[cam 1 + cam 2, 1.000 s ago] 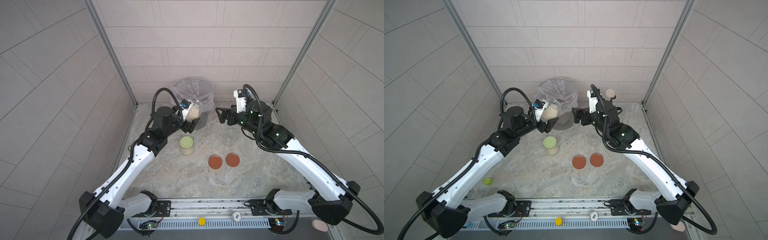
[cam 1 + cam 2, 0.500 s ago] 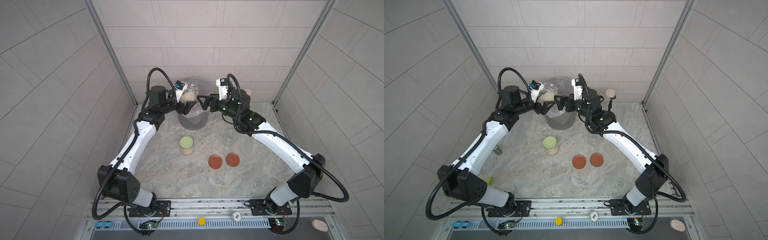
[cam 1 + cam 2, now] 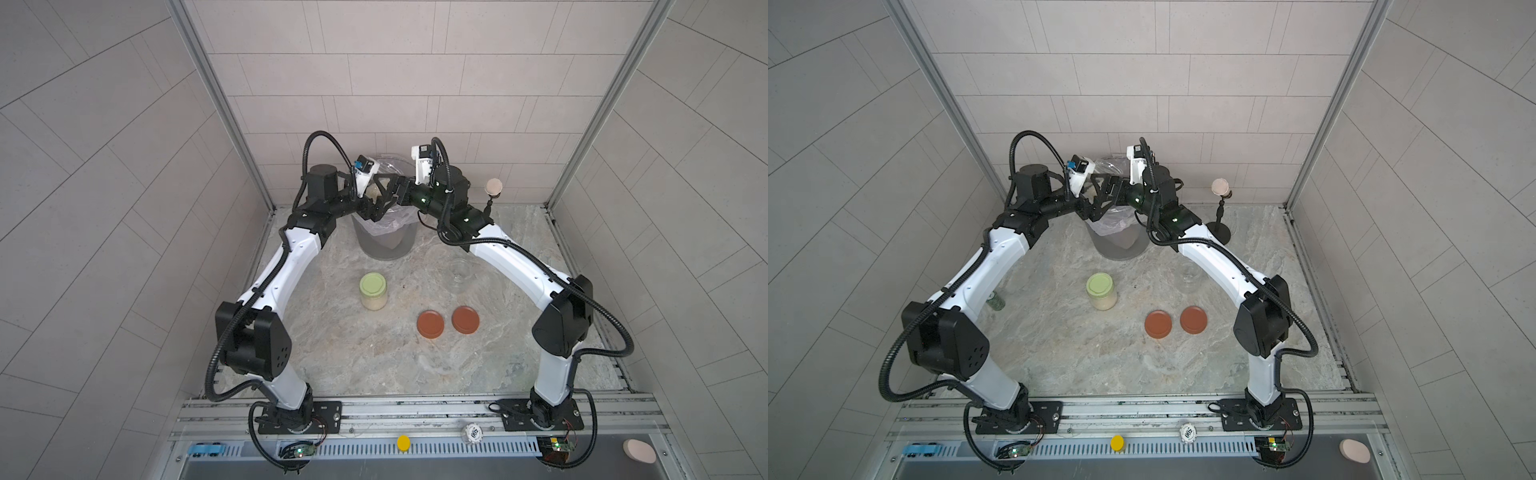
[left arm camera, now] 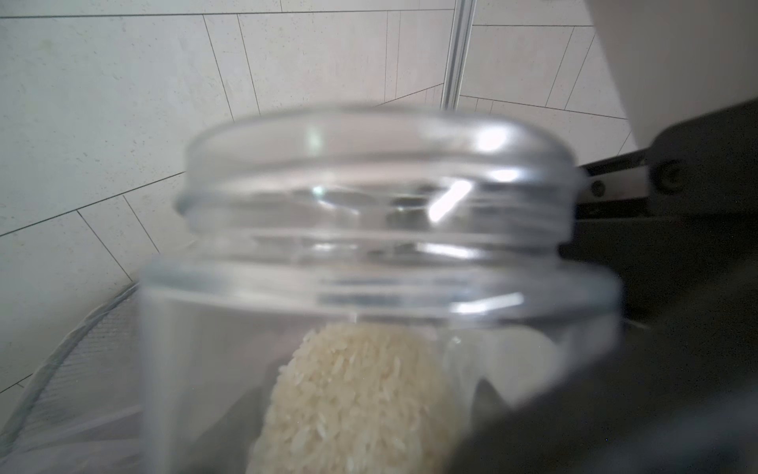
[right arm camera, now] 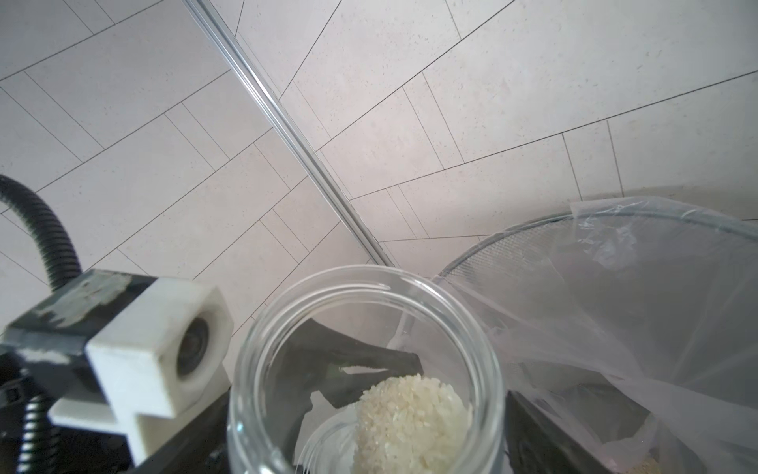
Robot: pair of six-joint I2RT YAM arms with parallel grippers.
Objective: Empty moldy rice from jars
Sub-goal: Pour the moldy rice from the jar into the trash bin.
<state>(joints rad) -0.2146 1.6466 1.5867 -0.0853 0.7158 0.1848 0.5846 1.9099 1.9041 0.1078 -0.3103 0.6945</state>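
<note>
Nearest, two flat rust-red round lids (image 3: 430, 325) lie on the marbled table (image 3: 374, 357). Just behind them stand a squat clear glass jar (image 3: 373, 291) capped in pale green, rice showing through its wall, and an empty lidless glass jar (image 3: 458, 274). Farther back, above the large grey bin (image 3: 384, 245) with its clear plastic liner, the left gripper (image 3: 1086, 204) pinches an open clear glass jar (image 5: 365, 361) tipped toward the right gripper (image 3: 1096, 198), whose jaws stand spread around its sides. The off-white moldy rice (image 5: 410, 422) sits clumped deep inside. If it breaks free suddenly, it could fall past the liner's rim. A knock from those spread fingers could twist the smooth glass loose.
</note>
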